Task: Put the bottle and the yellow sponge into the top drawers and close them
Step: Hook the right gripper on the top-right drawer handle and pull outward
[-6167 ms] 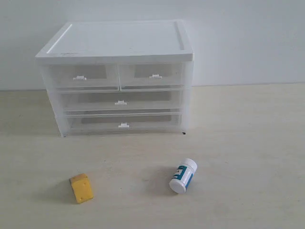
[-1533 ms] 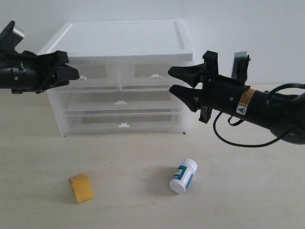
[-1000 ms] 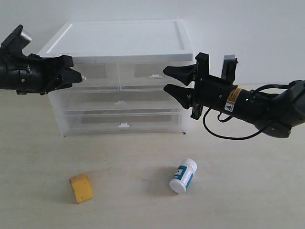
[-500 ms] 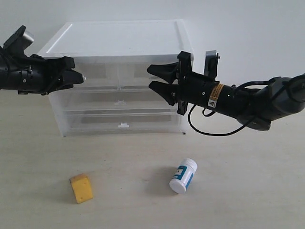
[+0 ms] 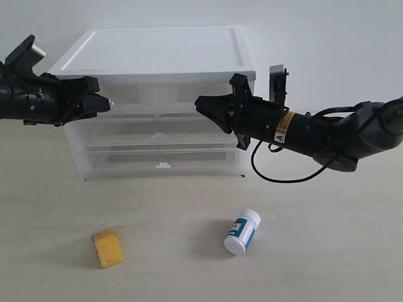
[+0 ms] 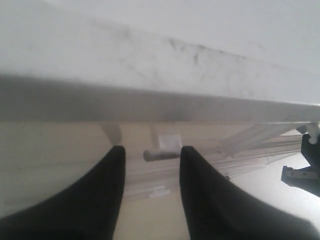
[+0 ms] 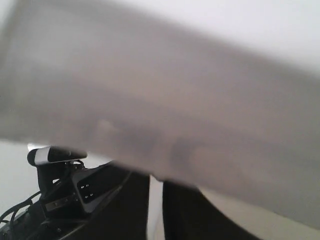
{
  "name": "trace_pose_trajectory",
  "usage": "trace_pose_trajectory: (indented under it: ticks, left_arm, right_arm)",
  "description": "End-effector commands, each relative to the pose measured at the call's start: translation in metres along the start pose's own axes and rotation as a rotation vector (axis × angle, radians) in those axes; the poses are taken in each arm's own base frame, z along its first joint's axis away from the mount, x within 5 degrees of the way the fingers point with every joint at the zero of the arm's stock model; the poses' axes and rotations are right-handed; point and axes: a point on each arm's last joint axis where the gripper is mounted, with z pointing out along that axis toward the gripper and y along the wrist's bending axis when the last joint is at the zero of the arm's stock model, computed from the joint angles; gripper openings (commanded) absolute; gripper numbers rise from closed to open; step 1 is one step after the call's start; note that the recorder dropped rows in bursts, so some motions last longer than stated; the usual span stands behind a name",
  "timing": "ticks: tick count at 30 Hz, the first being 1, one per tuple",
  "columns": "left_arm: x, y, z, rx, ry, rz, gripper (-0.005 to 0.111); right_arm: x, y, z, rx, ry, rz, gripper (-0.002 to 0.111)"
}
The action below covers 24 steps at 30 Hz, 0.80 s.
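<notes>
The bottle (image 5: 242,231) lies on its side on the table, front right. The yellow sponge (image 5: 107,248) sits front left. Both top drawers, the left (image 5: 129,97) and the right (image 5: 182,94), are pushed in. My left gripper (image 5: 102,93) (image 6: 151,150) is open right in front of the left drawer's white tab handle (image 6: 169,142), not touching it. My right gripper (image 5: 200,104) (image 7: 156,180) has its fingers drawn together at the right drawer's handle; a thin white strip (image 7: 155,200) shows between them.
The white drawer cabinet (image 5: 164,53) stands at the back, with two wider drawers (image 5: 160,135) below the top pair, both pushed in. The right arm (image 5: 315,132) stretches across from the right. A pale wall is behind.
My right gripper has slid left to the right top drawer's handle and closed its fingers there. My left gripper has hardly moved. Bottle and sponge lie where they were.
</notes>
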Motion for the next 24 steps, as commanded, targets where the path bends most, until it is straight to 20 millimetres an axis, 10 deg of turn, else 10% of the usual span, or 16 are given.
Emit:
trace_pose_trajectory:
  ticks: [1,24]
  left_arm:
    - [-0.009,0.001,-0.001,-0.034,-0.044,-0.001,0.035]
    - [-0.009,0.001,-0.001,-0.035,-0.035,0.008,0.035]
  right_arm:
    - [0.006,0.007,0.000,-0.053,0.077,-0.056,0.000]
    - [0.047,0.008,-0.036,0.029,0.167,-0.047,0.000]
